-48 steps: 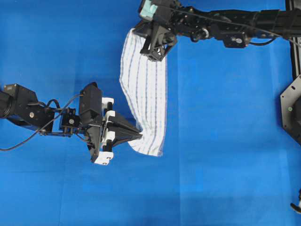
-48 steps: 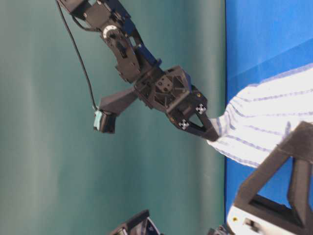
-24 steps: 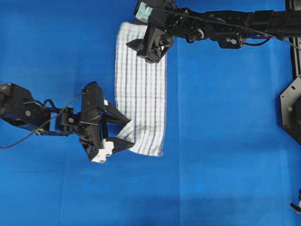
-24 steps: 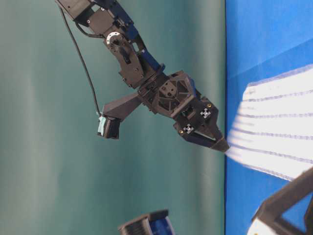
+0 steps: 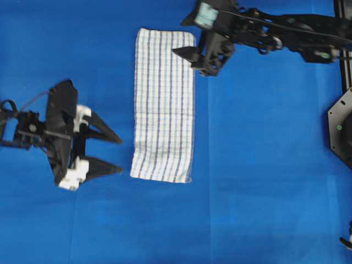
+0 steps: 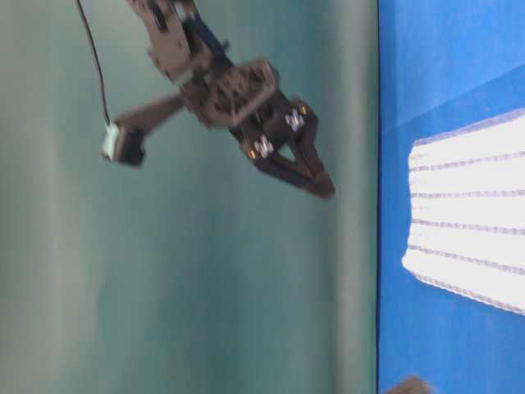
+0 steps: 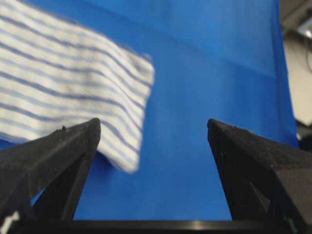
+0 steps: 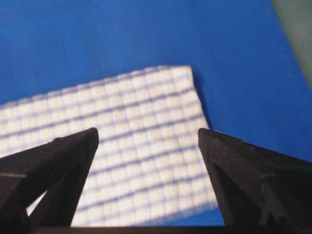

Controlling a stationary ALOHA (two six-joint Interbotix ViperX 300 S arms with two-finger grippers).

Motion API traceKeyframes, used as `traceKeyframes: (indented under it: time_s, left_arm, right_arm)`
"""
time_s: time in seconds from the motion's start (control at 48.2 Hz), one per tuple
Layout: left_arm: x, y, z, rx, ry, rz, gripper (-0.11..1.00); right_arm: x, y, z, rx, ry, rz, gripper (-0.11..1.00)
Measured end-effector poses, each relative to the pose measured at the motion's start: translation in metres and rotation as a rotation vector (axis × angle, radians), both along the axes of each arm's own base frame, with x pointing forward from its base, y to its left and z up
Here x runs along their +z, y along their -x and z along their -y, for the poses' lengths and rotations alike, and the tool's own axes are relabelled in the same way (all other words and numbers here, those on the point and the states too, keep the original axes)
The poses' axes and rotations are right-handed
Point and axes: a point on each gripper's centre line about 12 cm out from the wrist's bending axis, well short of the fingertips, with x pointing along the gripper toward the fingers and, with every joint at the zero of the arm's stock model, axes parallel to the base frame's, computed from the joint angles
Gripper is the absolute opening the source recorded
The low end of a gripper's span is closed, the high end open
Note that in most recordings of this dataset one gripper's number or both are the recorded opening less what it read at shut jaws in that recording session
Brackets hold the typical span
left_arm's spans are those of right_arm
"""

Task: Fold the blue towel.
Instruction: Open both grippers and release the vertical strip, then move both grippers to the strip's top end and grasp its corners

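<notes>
- Overhead view: we see the towel [image 5: 164,104] lying flat on the blue table cover [image 5: 264,165] as a long narrow strip, running from the far edge toward the middle, with a faint crease across it below its midpoint.
- We find the left gripper [image 5: 114,153] to the left of the towel's near end, its two fingers spread wide and pointing at the cloth, clear of it, with bare cover between.
- We see the right gripper [image 5: 190,59] just beside the towel's far right corner, jaws spread, holding nothing.
- Left wrist view: we look between two spread black fingers [image 7: 53,161] at a corner of the towel [image 7: 73,92], striped in dark and light blue, lying on the cover [image 7: 195,97]; nothing sits between the fingers.
- Right wrist view: we see the towel's [image 8: 122,146] checked weave below and between the spread fingers [image 8: 253,175], not pinched by them.
- Table-level view: the right gripper [image 6: 316,182] hangs above the cover [image 6: 443,57], apart from the bright towel [image 6: 467,222] end.
</notes>
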Motion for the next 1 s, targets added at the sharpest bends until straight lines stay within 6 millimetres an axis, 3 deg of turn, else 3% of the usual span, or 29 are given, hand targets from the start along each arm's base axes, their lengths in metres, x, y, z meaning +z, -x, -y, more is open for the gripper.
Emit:
traceKeyframes:
  time_s: [0.291, 0.54, 0.789, 0.997]
  left_arm:
    - [0.005, -0.007, -0.066, 0.109, -0.219, 0.016, 0.85]
    - [0.004, -0.016, -0.124, 0.216, -0.359, -0.02, 0.85]
    - [-0.001, -0.029, -0.149, 0.253, -0.401, -0.049, 0.85]
    - [-0.014, -0.034, -0.172, 0.287, -0.429, -0.098, 0.85]
  right_arm:
    - [0.002, 0.036, -0.012, -0.018, 0.02, 0.032, 0.9]
    - [0.002, 0.04, -0.013, -0.02, 0.024, 0.038, 0.9]
    - [0.004, 0.039, -0.011, -0.026, 0.036, 0.057, 0.9]
    - [-0.018, 0.036, 0.001, -0.057, 0.022, 0.011, 0.9]
